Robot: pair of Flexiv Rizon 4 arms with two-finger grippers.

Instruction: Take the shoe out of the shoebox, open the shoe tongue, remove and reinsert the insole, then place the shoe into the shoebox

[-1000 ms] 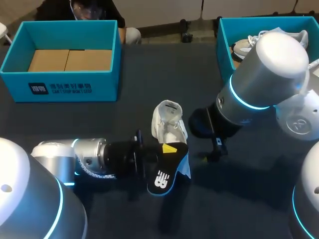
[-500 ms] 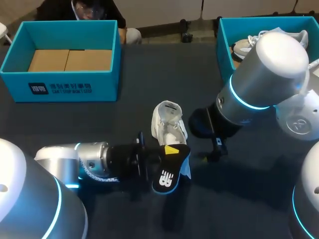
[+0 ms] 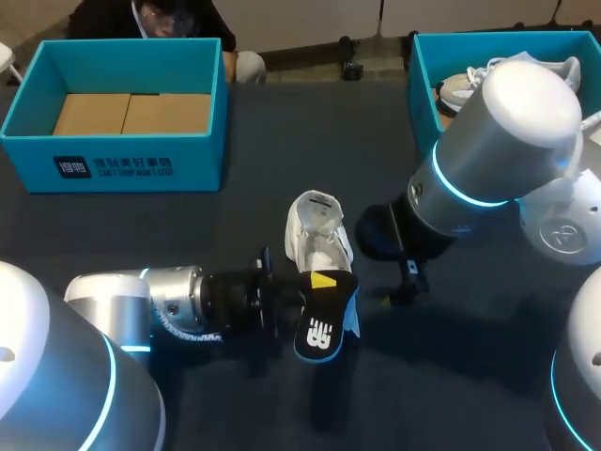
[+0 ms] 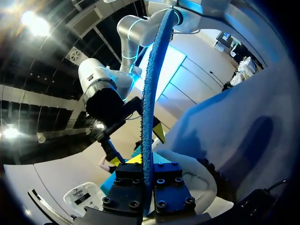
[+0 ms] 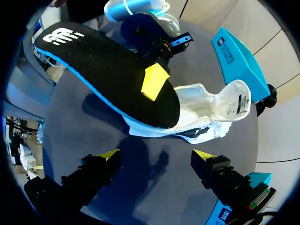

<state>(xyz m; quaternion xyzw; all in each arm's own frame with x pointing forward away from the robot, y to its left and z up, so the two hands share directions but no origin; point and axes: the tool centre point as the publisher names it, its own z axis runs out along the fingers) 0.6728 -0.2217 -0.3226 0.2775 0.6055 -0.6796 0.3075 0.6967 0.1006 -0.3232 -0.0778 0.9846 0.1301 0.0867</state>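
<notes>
Sitting at the upper left of the counter [image 3: 235, 188], a teal shoebox [image 3: 122, 167] holds brown cardboard [image 3: 131, 113]; the upper-right shoebox [image 3: 422, 66] holds a grey shoe [image 3: 457, 91]. At centre frame lies the white shoe [image 3: 317, 235]. Just below it, the left fingers [image 3: 322, 280] clamp the black insole [image 3: 324, 324], and the right fingers [image 5: 108, 154] stand apart.

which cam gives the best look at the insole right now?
Right wrist view: the insole shows nearly its whole black face and blue edge. Head view shows it foreshortened, held by the left gripper. Left wrist view shows only its blue edge, seen end-on.
</notes>
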